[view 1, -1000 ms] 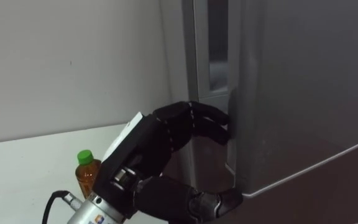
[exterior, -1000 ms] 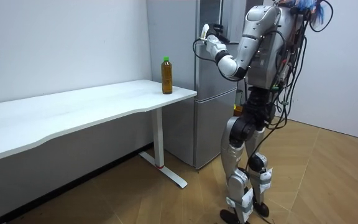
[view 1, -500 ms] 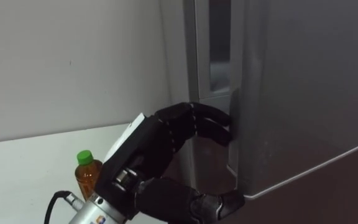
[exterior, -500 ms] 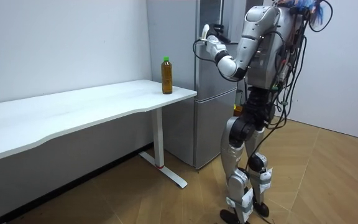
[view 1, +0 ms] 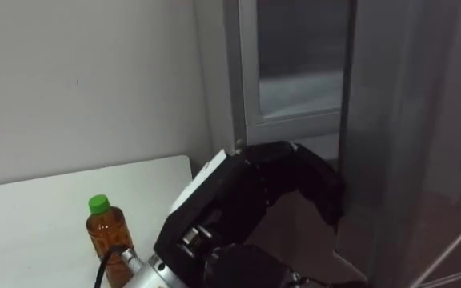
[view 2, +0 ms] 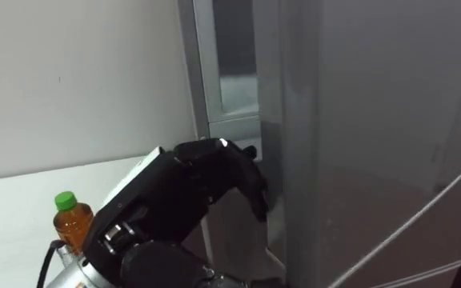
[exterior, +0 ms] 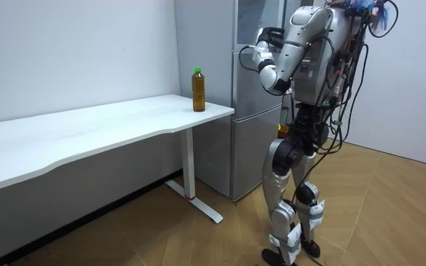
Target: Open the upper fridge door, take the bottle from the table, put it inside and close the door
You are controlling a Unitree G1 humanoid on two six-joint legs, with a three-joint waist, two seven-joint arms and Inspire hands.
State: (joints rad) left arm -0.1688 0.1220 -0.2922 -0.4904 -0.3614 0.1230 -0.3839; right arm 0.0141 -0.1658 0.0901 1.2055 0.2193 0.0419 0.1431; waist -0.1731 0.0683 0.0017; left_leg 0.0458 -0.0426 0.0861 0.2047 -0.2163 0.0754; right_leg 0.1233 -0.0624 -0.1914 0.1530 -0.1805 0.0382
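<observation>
Left hand: fingers hooked round edge of upper door, door ajar. Bottle upright on white table, near its corner, untouched. Looks full: moderately heavy, stiff plastic, smooth, probably slippery. Best hold: round mid-body, below green cap.

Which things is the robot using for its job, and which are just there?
For the job: amber bottle with green cap; upper fridge door; left hand, curled round that door's edge.
Just there: white table; lower fridge door.
</observation>
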